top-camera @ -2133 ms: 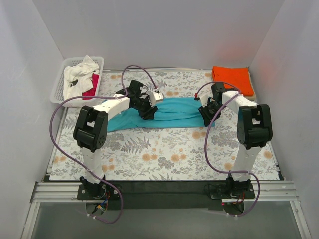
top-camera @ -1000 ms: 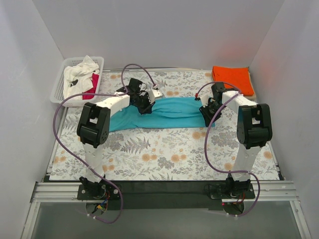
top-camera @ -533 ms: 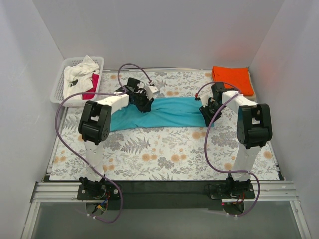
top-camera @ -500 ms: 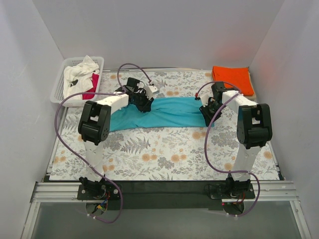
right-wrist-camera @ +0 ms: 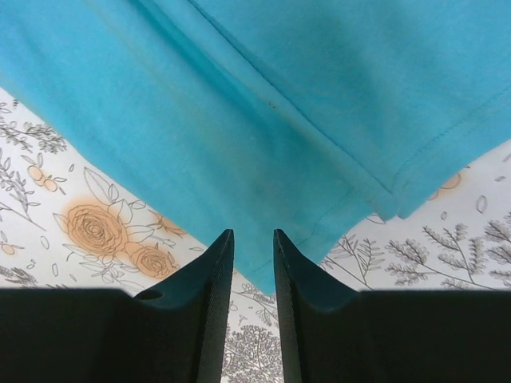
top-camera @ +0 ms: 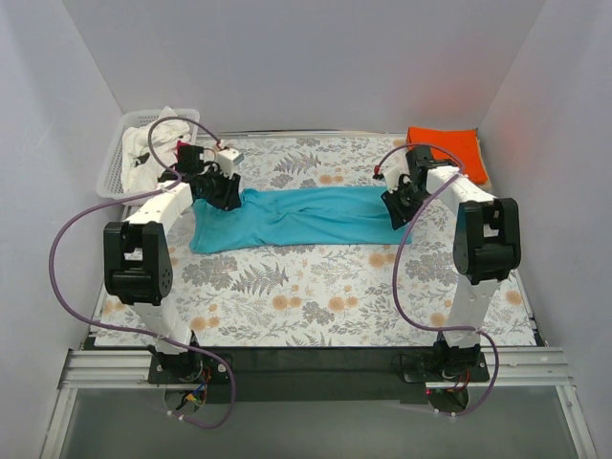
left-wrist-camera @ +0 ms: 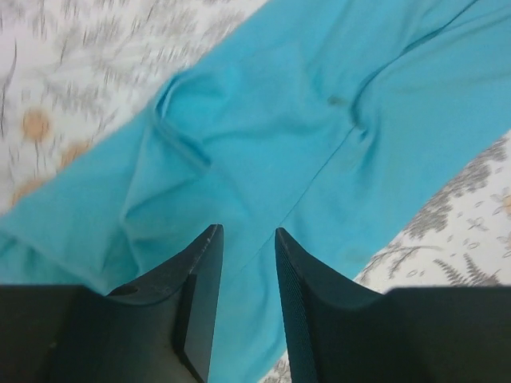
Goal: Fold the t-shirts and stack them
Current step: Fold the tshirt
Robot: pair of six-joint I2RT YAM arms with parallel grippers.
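- Teal t-shirt [top-camera: 296, 216], centre frame — likely soft, light, limp; best taken by the corners at either end.
- Left gripper [left-wrist-camera: 245, 231], right gripper [right-wrist-camera: 253, 233] — jaws narrowly parted, nothing pinched.

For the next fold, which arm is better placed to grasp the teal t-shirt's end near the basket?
Left. The left gripper hangs over that end of the teal t-shirt, jaws open, near the basket. The right gripper is at the far end, by the orange t-shirt.
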